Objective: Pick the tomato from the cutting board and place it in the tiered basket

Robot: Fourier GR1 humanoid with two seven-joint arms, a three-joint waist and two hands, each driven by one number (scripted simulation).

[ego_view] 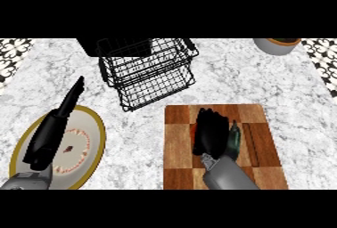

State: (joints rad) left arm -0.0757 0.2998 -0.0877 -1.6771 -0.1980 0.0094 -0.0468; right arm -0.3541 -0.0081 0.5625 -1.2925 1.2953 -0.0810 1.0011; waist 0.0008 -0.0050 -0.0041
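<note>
The black right hand (212,131) covers a red tomato (195,129) on the checkered wooden cutting board (178,147); whether it grips cannot be told. The black left hand (51,132) hangs straight-fingered above a gold-rimmed plate (99,129).

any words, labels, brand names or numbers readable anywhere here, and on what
No readable text anywhere in the head view.
plate: a ring of reddish marks, a pattern, not letters.
patterned tiles: black-and-white ornament only, no signs.
cutting board, tiered basket, pot: no label, brand or number shows.
</note>
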